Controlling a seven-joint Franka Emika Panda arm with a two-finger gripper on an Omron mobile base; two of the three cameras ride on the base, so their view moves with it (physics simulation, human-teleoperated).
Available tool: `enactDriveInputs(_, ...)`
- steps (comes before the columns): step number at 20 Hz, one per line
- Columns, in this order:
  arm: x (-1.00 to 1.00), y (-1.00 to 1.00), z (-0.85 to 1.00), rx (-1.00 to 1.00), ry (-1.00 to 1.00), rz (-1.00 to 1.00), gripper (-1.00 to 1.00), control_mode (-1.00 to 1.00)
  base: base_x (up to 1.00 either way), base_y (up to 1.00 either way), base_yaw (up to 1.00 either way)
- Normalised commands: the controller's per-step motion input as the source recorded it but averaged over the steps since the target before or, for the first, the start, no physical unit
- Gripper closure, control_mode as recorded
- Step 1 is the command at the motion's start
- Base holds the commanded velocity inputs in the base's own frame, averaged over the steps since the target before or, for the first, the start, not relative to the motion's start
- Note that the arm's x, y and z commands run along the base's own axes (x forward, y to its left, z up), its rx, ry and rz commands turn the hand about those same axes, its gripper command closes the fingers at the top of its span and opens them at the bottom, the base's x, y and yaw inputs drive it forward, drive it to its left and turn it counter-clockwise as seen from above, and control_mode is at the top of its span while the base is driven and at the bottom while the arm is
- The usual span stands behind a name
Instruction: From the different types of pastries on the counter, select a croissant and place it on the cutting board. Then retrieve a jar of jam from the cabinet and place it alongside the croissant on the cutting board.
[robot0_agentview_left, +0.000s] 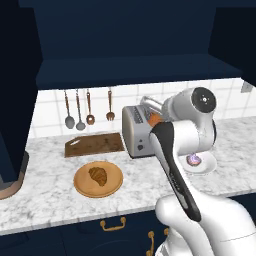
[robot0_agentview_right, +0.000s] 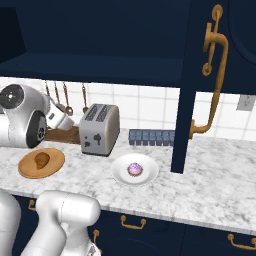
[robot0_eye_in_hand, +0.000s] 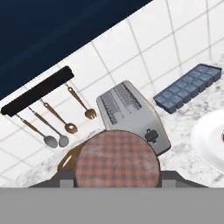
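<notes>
The golden-brown croissant (robot0_agentview_left: 98, 176) (robot0_agentview_right: 42, 160) lies on a round tan cutting board, with a dark-brown board (robot0_agentview_left: 95, 144) (robot0_agentview_right: 66, 134) behind it. My gripper (robot0_agentview_left: 151, 112) (robot0_agentview_right: 58, 118) hangs in front of the toaster, shut on the orange-brown jar of jam (robot0_agentview_left: 155, 119). In the hand view the jar's checked lid (robot0_eye_in_hand: 118, 159) sits between the fingers. The purple-pink frosted pastry (robot0_agentview_left: 194, 160) (robot0_agentview_right: 134, 169) rests on a white plate. The navy wall cabinet (robot0_agentview_left: 130, 40) is overhead, and the marbled counter (robot0_agentview_left: 50, 195) runs below.
A silver toaster (robot0_agentview_left: 136, 132) (robot0_agentview_right: 100, 129) (robot0_eye_in_hand: 131, 111) stands right of the board. Utensils (robot0_agentview_left: 80, 112) (robot0_eye_in_hand: 57, 127) hang on the tiled wall. A blue ice tray (robot0_agentview_right: 152, 136) (robot0_eye_in_hand: 188, 87) lies at the back. The open cabinet door (robot0_agentview_right: 187, 100) reaches down to the counter on the right.
</notes>
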Motion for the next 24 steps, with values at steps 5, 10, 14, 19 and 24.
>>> enactDriveInputs(5,0.06,0.35,-0.12,0.03,0.05,0.01,1.00,-1.00,0.00,0.00,0.00)
enactDriveInputs(10,0.78,0.48,0.15,0.00,0.14,0.08,1.00,-1.00,0.00,0.00,0.00)
enactDriveInputs(14,-0.01,0.94,-0.21,0.00,0.01,0.06,1.00,-1.00,0.00,0.00,0.00)
enactDriveInputs(19,0.15,0.52,-0.12,-0.06,0.01,0.04,1.00,-1.00,0.00,0.00,0.00)
enactDriveInputs(24,0.88,-0.19,0.00,-0.07,0.13,0.08,1.00,-1.00,0.00,0.00,0.00)
